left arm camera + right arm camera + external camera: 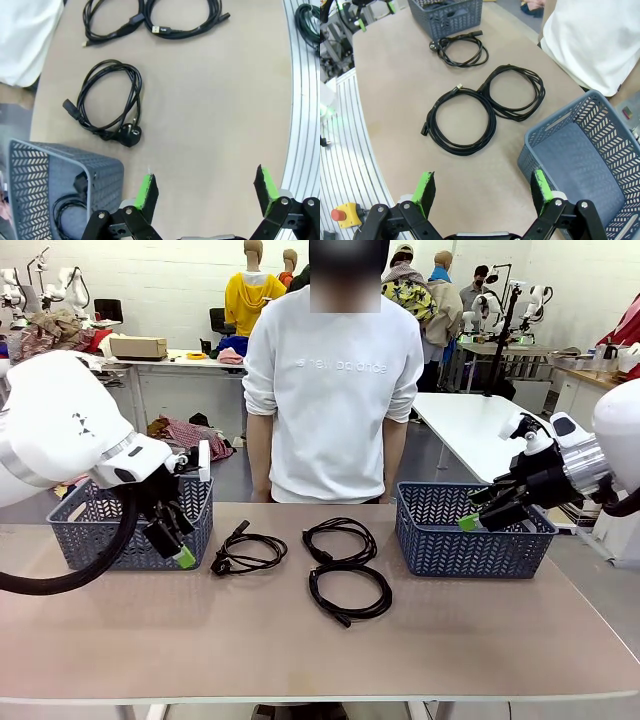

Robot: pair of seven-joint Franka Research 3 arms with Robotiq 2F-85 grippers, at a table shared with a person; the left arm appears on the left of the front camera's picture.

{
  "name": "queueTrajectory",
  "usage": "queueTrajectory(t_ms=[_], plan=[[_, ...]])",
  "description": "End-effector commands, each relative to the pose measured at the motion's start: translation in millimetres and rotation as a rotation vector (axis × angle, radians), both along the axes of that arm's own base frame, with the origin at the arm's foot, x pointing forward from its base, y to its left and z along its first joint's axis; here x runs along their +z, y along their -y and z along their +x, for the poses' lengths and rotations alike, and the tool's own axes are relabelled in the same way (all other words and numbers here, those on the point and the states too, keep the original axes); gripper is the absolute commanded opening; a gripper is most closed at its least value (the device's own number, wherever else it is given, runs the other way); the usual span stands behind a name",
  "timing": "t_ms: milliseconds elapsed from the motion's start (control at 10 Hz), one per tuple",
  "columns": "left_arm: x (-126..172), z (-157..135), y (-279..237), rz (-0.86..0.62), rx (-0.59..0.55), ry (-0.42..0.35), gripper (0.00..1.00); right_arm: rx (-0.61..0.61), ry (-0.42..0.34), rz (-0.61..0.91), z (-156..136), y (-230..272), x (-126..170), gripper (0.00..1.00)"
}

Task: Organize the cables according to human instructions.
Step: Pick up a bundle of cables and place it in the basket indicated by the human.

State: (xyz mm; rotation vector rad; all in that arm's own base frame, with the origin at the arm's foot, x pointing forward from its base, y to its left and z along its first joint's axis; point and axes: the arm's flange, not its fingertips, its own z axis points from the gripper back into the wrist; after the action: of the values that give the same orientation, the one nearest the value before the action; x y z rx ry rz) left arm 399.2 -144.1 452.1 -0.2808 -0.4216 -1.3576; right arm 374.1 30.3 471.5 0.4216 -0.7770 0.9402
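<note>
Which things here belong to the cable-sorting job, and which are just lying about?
Job: left cable, far cable, near cable, a fourth cable inside the left basket, the right basket.
Lying about: cardboard box on the back table, clothes heap on the floor.

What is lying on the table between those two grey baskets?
In the front view, three lie there: a left cable near the left basket, then a far cable and a near cable closer to the right basket.

The person's white sweatshirt (333, 405) bears faint pale lettering across the chest; it reads "new balance".
</note>
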Motion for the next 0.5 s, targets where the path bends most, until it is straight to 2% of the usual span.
queueTrajectory(t_ms=[0, 400], plan=[[3.7, 1.5, 0.7, -0.003, -0.004, -0.001, 1.0, 0.02, 0.02, 0.013, 4.1, 0.3, 0.6, 1.0], [3.7, 1.5, 0.7, -0.003, -0.004, -0.001, 1.0, 0.02, 0.02, 0.013, 4.1, 0.3, 0.6, 1.0]])
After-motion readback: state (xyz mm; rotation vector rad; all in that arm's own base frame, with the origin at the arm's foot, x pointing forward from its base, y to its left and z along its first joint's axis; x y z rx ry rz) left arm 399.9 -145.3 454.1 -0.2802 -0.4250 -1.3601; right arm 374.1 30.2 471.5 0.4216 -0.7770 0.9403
